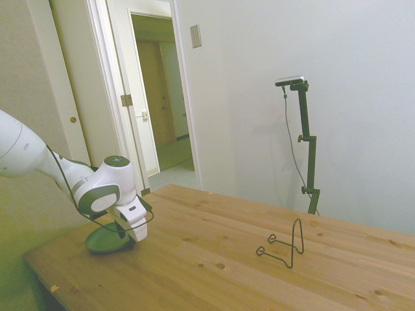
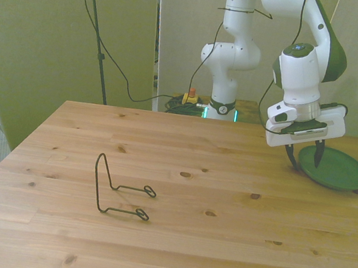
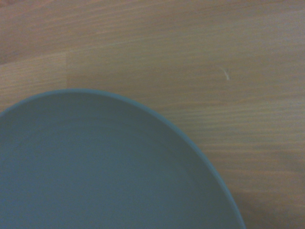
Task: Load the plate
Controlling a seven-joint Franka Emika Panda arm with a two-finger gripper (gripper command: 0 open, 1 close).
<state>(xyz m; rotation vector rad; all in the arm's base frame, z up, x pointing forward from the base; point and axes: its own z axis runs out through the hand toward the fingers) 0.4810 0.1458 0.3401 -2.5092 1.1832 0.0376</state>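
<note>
The green plate (image 2: 337, 170) lies flat on the table near the front view's right edge. It also shows at the left end of the table in the side view (image 1: 104, 242) and fills much of the wrist view (image 3: 95, 167). My gripper (image 2: 305, 157) is down at the plate's rim, on the side facing the table's middle. Its dark fingers (image 2: 291, 157) stand apart, one outside the rim and one over the plate, so it is open. In the side view the gripper's hand (image 1: 130, 220) hides the fingers.
A thin black wire stand (image 2: 120, 189) sits toward the front view's left, well away from the plate, and appears in the side view (image 1: 285, 243). Bare wooden table (image 2: 223, 201) lies between the two. The table's edge runs close behind the plate.
</note>
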